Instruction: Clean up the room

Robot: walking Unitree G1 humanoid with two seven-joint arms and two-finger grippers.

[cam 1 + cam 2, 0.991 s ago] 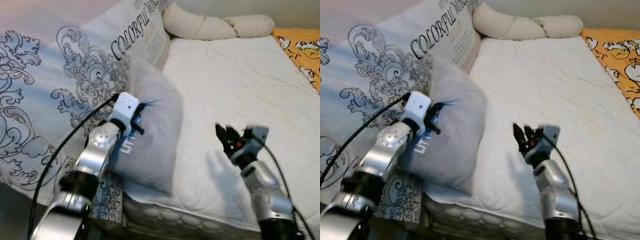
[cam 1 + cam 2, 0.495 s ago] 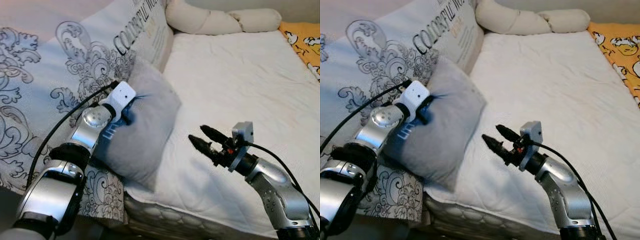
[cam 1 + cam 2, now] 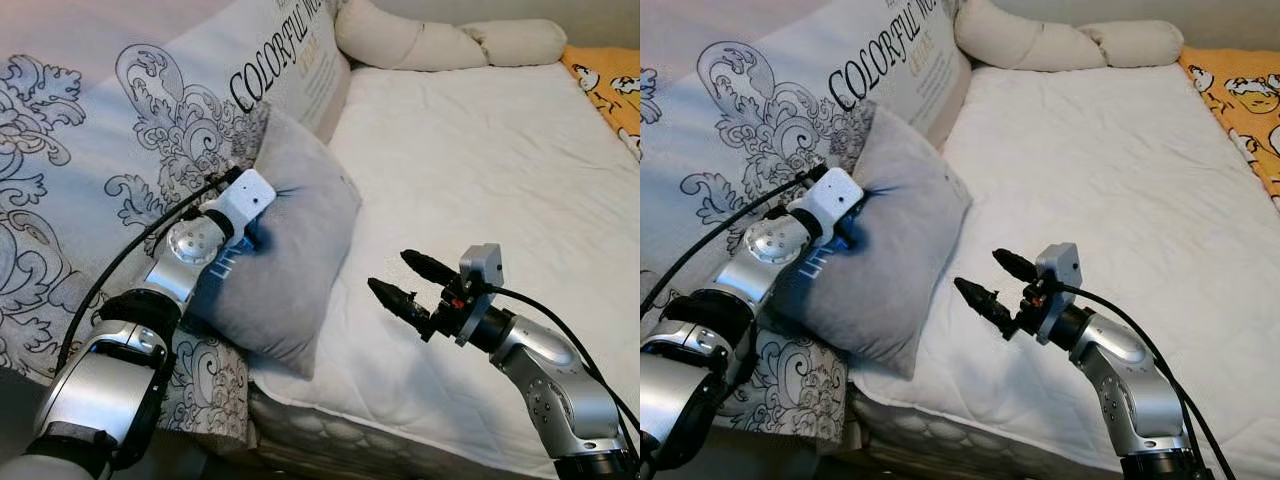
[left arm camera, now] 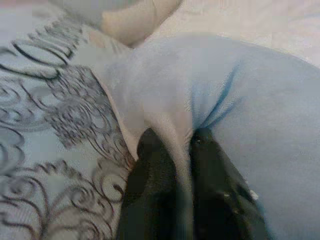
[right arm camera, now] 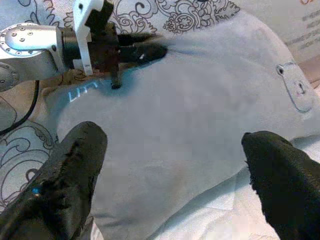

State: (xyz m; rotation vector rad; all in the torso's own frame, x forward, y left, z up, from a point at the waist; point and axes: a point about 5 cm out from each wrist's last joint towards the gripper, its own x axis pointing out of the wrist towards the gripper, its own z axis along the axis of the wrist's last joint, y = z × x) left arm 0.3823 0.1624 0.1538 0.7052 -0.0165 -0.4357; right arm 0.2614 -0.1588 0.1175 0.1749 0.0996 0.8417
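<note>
Left gripper (image 4: 177, 150) pinches a fold of the grey pillow (image 3: 290, 265); right gripper (image 3: 410, 282), fingers spread, points left at the pillow nearby.

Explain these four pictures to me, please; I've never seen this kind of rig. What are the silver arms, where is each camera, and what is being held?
This is a humanoid robot with two silver arms, each ending in two long black fingers. The two wide pictures come from a stereo camera on its head, looking down at a bed with a white mattress. The other two come from cameras on its wrists, looking along the fingers.

The left gripper is shut on a fold of the grey pillow, which leans against a big patterned cushion. The right gripper hovers open above the mattress, pointing at the pillow without touching it. A cream bolster lies at the far end, with an orange printed cloth to the right.
</note>
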